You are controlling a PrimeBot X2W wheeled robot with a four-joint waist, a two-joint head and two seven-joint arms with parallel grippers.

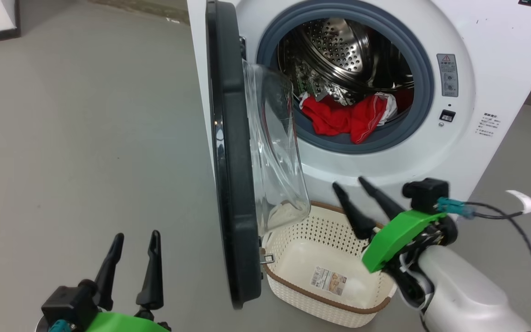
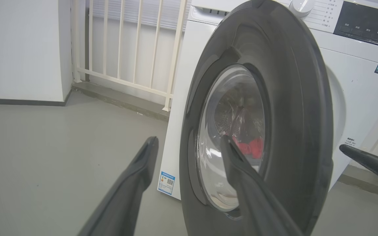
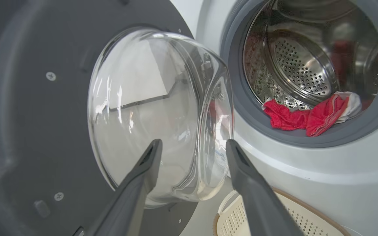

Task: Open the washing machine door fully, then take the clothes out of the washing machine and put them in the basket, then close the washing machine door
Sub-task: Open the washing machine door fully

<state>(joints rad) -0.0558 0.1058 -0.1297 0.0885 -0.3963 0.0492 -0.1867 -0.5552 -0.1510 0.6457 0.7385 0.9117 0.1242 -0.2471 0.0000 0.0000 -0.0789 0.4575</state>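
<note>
The washing machine door (image 1: 231,184) stands out about square to the washing machine (image 1: 491,69), edge-on between the grippers, which leaves the left gripper (image 1: 137,234), jaws apart, on its outer side. The right gripper (image 1: 348,182), jaws apart and empty, hangs seemingly over the basket (image 1: 311,306) on the drum side. The clothes (image 1: 346,117) lie up and ahead of its fingertips, heaped across the drum floor
</note>
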